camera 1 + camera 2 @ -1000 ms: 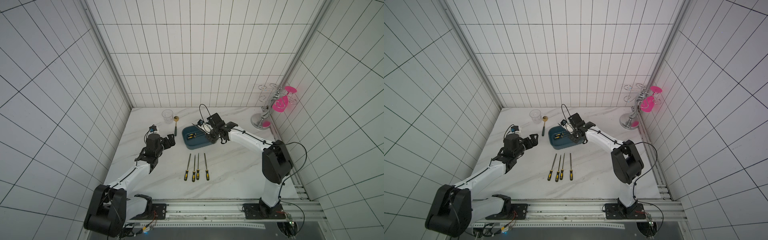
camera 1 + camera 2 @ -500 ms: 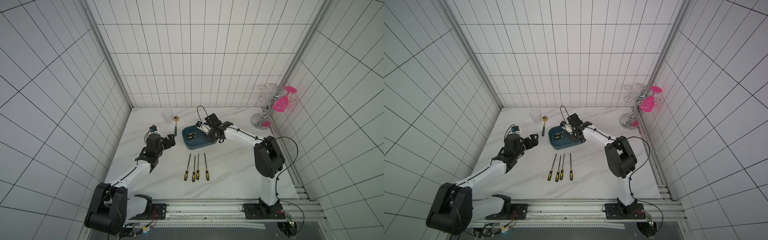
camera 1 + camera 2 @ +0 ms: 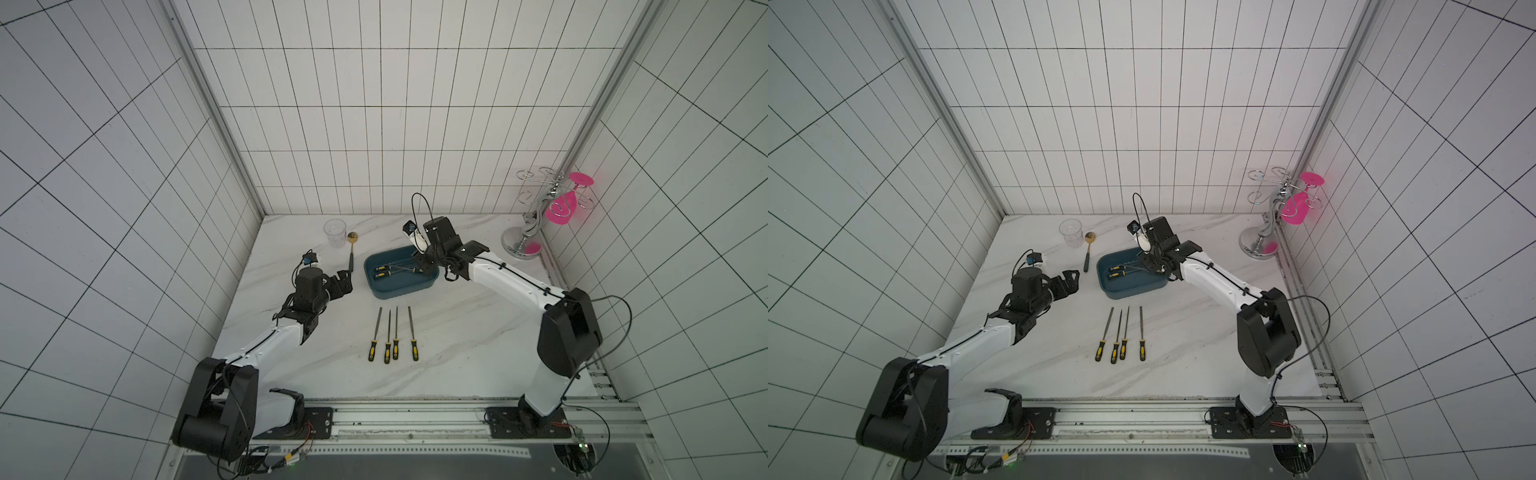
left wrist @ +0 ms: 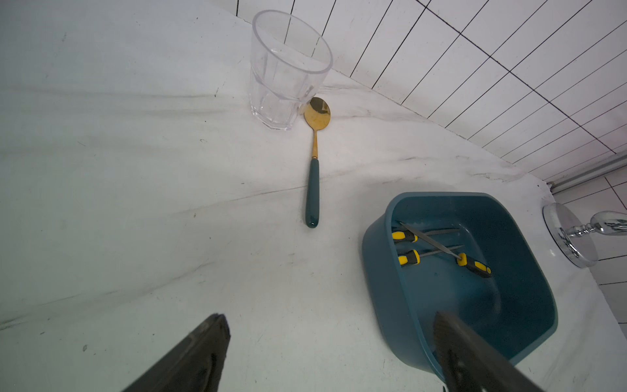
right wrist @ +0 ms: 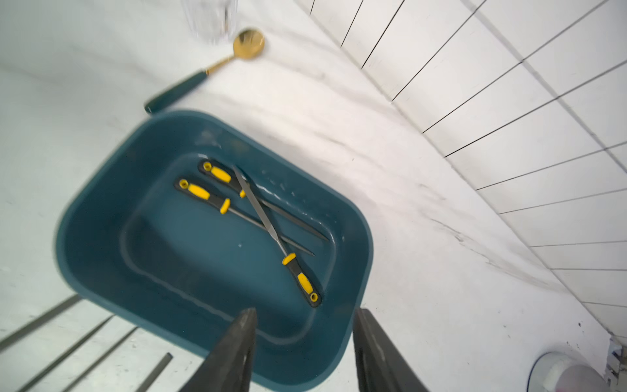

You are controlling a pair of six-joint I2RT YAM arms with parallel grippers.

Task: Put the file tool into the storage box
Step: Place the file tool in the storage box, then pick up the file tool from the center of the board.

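The storage box (image 3: 399,291) (image 3: 1129,291) is a dark teal tub at mid table. Three file tools with yellow-and-black handles lie inside it (image 5: 300,278); one rests slanted across the other two (image 4: 473,264). Several more file tools (image 3: 392,332) (image 3: 1121,332) lie in a row on the marble in front of the box. My right gripper (image 3: 422,266) (image 5: 303,314) hangs over the box's right end, open and holding nothing. My left gripper (image 3: 345,282) (image 4: 329,319) hovers left of the box (image 4: 373,258), open and empty.
A clear glass (image 3: 335,232) and a gold spoon with a teal handle (image 3: 352,253) sit behind and left of the box. A chrome rack holding a pink glass (image 3: 540,216) stands in the back right corner. Tiled walls close in three sides.
My right gripper's jaws have gone from shut to open over the box's right end, and that arm has shifted a little. The left arm has stayed put.
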